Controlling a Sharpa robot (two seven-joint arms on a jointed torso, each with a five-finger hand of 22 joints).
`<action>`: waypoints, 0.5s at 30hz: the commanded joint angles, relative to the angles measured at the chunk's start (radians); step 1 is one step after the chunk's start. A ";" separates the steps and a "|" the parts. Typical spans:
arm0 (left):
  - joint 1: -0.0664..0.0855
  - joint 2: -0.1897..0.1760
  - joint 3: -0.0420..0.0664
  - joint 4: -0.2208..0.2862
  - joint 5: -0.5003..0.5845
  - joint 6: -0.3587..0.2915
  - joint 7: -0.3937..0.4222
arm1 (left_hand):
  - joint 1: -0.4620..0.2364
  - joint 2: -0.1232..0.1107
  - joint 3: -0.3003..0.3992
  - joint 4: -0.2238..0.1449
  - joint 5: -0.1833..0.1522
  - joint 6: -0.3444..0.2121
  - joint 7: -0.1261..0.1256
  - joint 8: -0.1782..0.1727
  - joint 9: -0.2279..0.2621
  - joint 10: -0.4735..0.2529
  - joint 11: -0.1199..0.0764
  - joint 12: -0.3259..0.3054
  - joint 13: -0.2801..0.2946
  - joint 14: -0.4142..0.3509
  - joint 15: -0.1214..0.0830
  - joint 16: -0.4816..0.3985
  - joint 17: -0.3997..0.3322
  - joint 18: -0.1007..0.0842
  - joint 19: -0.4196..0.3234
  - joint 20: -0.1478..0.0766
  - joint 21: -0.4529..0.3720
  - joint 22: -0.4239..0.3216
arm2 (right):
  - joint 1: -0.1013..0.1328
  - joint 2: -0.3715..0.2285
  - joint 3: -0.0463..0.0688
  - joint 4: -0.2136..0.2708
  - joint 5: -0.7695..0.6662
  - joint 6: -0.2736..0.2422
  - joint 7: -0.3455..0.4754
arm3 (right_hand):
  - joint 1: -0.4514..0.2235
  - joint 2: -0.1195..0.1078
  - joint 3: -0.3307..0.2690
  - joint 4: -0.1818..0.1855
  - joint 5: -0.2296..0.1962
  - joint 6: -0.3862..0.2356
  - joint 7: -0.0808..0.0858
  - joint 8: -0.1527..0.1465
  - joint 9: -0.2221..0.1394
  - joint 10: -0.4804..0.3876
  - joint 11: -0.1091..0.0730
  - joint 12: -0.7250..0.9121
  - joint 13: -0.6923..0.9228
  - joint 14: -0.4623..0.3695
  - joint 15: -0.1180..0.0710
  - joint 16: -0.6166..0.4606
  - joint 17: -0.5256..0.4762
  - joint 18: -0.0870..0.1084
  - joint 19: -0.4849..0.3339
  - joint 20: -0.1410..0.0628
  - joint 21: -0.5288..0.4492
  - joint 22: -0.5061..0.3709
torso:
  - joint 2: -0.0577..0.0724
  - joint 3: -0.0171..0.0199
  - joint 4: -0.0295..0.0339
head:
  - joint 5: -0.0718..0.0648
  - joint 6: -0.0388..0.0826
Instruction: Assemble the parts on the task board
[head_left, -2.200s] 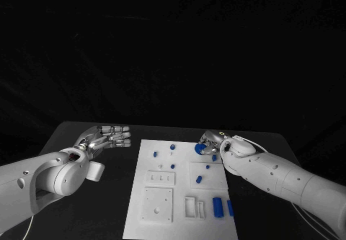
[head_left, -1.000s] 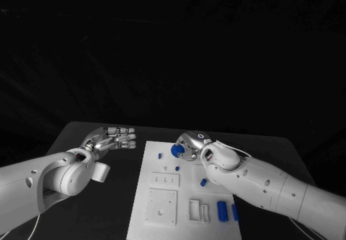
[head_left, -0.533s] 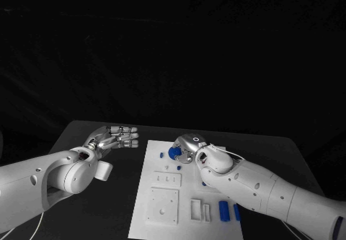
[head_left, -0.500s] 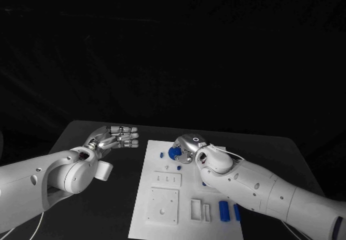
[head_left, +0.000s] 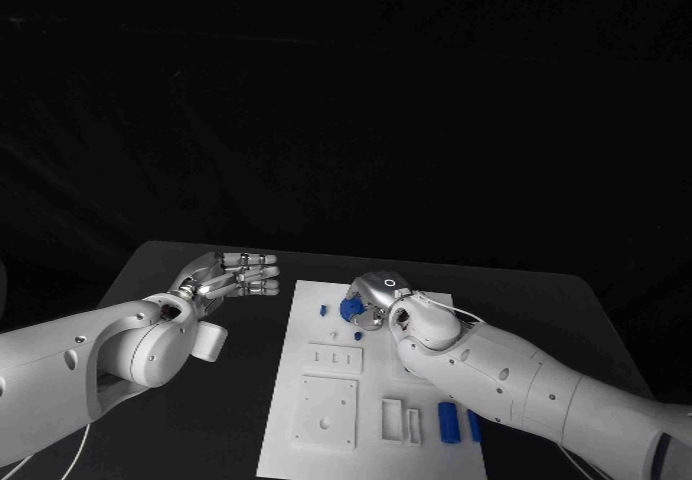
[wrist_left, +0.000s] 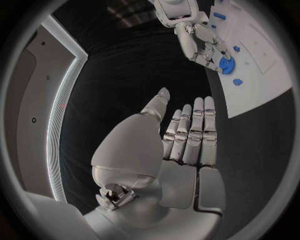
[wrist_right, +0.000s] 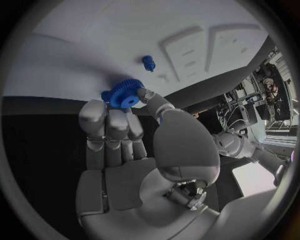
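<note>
The right hand (head_left: 369, 300) has carried its pinched blue gear (wrist_right: 122, 95) across the board (head_left: 335, 440), probably toward a peg (left hand (head_left: 231, 276) idle, fingers straight, empty).

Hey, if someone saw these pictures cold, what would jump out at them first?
Probably the blue gear, pinched in the right hand over the far end of the white task board. Next, the left hand, holding nothing, fingers straight and together, hovering over the black table beside the board's left edge.

The black table (head_left: 562, 305) carries the white task board (head_left: 325, 440), which lies flat in its middle. Small blue parts (head_left: 449, 424) lie on the board.
</note>
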 joint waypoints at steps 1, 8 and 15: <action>0.001 0.002 0.001 0.001 -0.003 0.016 0.006 | 0.008 -0.002 -0.003 -0.003 -0.003 -0.006 -0.002 0.001 -0.001 -0.008 -0.001 -0.002 0.002 -0.004 -0.002 -0.006 -0.001 -0.002 -0.005 0.004 0.001 -0.001 | -0.001 0.003 -0.002 -0.013 -0.016 0.012 0.000 | 0.000 -0.007 -0.003 0.005 -0.007 -0.005 0.001 -0.002 0.001 -0.007 -0.004 -0.007 -0.002 -0.002 -0.005 -0.005 -0.002 0.007 0.056 -0.006 0.000 0.079 | 0.000 0.0003 -0.0019 | 0.000 0.000; 0.001 0.003 0.001 0.000 -0.003 0.016 0.006 | 0.008 -0.002 -0.003 -0.003 -0.003 -0.006 -0.002 0.001 -0.001 -0.008 -0.001 -0.002 0.002 -0.004 -0.002 -0.006 -0.001 -0.002 -0.005 0.004 0.001 -0.001 | -0.001 0.007 -0.002 -0.029 -0.009 0.011 0.006 | 0.001 -0.008 -0.009 0.007 -0.009 -0.016 0.003 -0.002 0.001 -0.010 -0.003 -0.014 -0.008 -0.002 -0.004 -0.009 -0.005 0.008 0.056 -0.005 -0.003 0.078 | 0.000 0.0007 -0.0026 | 0.001 0.001; 0.001 0.003 0.001 0.000 -0.003 0.016 0.005 | 0.008 -0.002 -0.003 -0.003 -0.003 -0.006 -0.002 0.001 -0.001 -0.008 -0.001 -0.002 0.002 -0.004 -0.002 -0.006 -0.001 -0.002 -0.005 0.004 0.001 -0.001 | -0.001 0.012 -0.004 -0.037 0.004 0.004 0.016 | 0.000 -0.008 -0.036 0.019 -0.032 -0.038 0.007 -0.002 0.000 -0.019 0.000 -0.030 -0.023 -0.002 -0.002 -0.015 -0.007 0.011 0.056 -0.003 -0.009 0.077 | 0.000 0.0010 -0.0016 | -0.001 0.001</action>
